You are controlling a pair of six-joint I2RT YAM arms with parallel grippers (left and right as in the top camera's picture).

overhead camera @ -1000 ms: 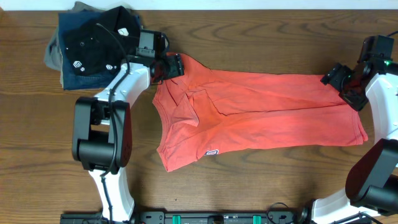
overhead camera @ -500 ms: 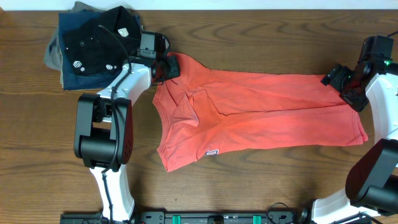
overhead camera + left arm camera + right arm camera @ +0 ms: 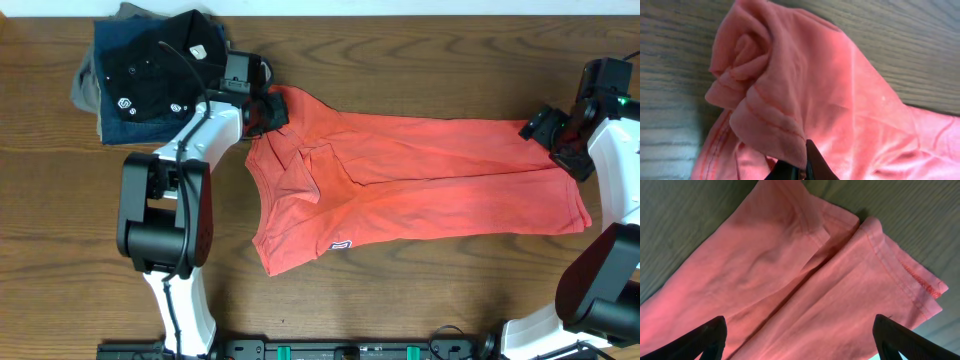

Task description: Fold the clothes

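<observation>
Wooden table (image 3: 420, 290) beyond T-shirt (image 3: 430, 180) edges

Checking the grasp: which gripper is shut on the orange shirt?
The left gripper, pinching a corner of the orange shirt; the right gripper stands open over its far end.

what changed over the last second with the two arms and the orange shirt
The left gripper closed its jaws on the bunched corner of the red-orange T-shirt beside the stack of dark garments; it had been open over it. The right gripper stayed open above the hem corner, and the shirt lies spread as before.
</observation>
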